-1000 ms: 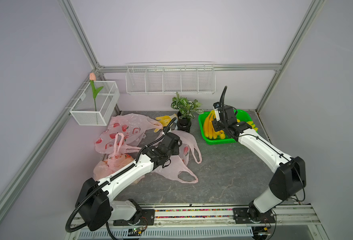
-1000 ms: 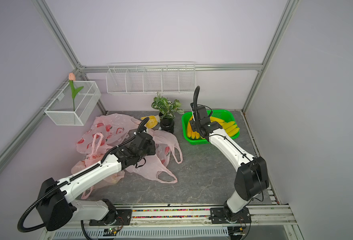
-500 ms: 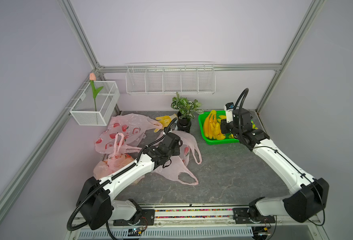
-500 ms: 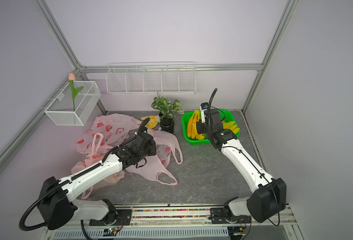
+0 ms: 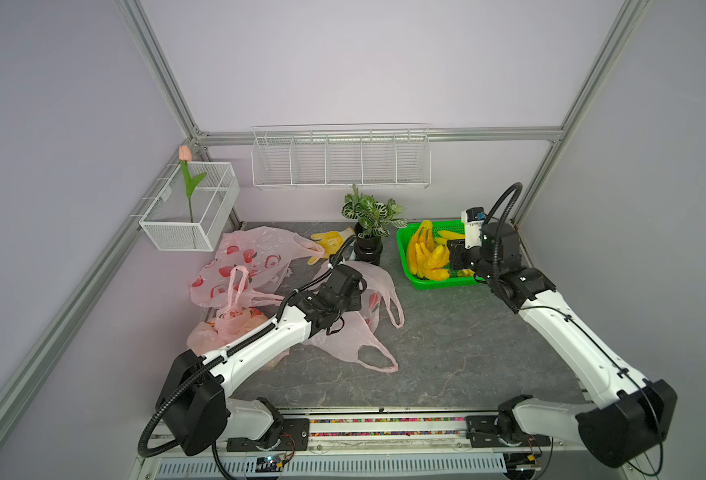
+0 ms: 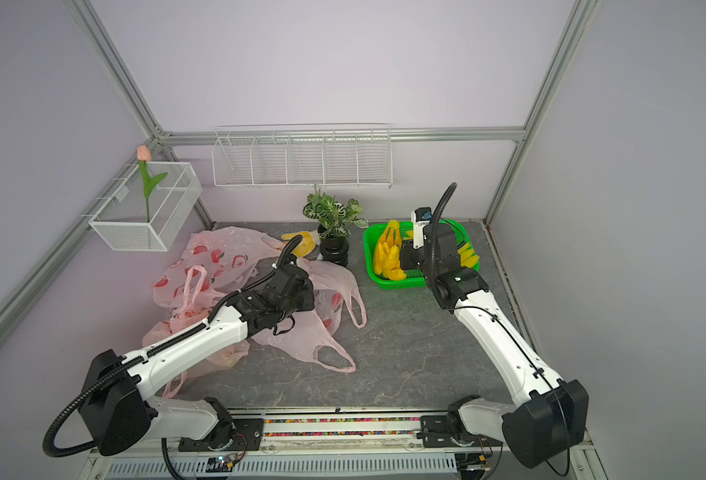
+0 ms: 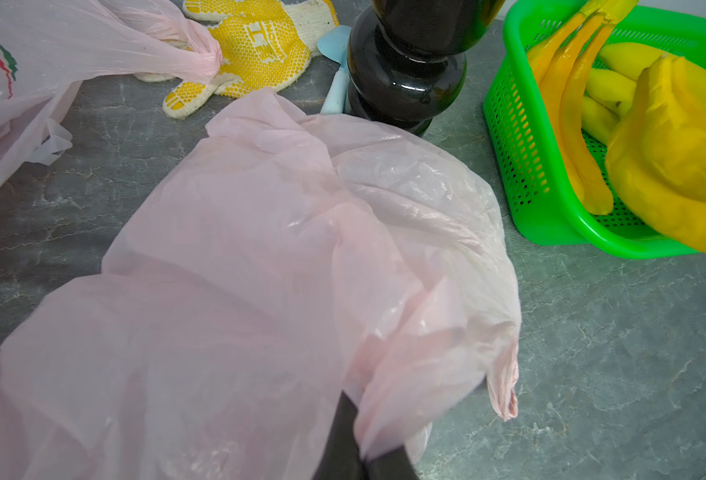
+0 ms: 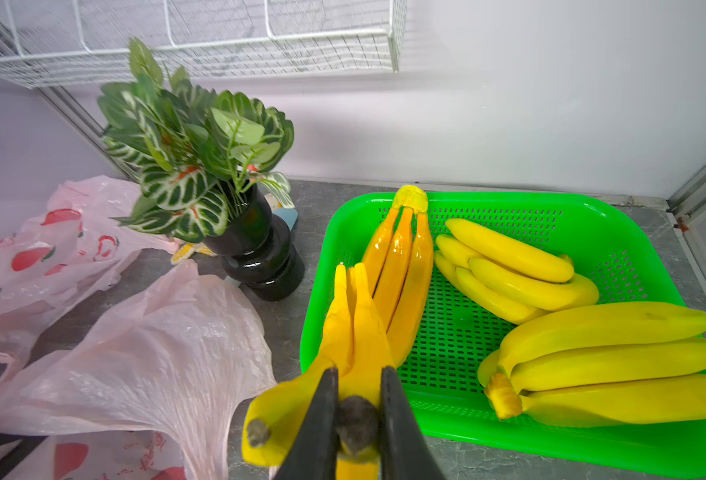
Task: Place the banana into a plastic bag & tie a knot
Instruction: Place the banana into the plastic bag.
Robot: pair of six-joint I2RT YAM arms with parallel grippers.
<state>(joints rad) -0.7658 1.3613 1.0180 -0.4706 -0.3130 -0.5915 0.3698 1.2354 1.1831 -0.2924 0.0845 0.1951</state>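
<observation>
Right side first: my right gripper [image 8: 357,424] is clamped on the dark tip of one fruit in the banana bunch [image 8: 361,328], jaws narrow, the tip squeezed between them. That orange-yellow bunch sits at the corner of the green basket [image 8: 592,208] nearest the bag, stretched across the rim with its tips out over the grey table [image 7: 613,353]. I cannot tell whether it is clear of the basket. Other bunches [image 8: 592,365] lie inside.

Over on the left, my left gripper [image 7: 364,457] is pinched tight on the film of the pink plastic bag [image 7: 260,249] — the bag billows up ahead of it, just in front of the black plant pot [image 7: 405,75]. Bag and basket are near each other, not touching.
</observation>
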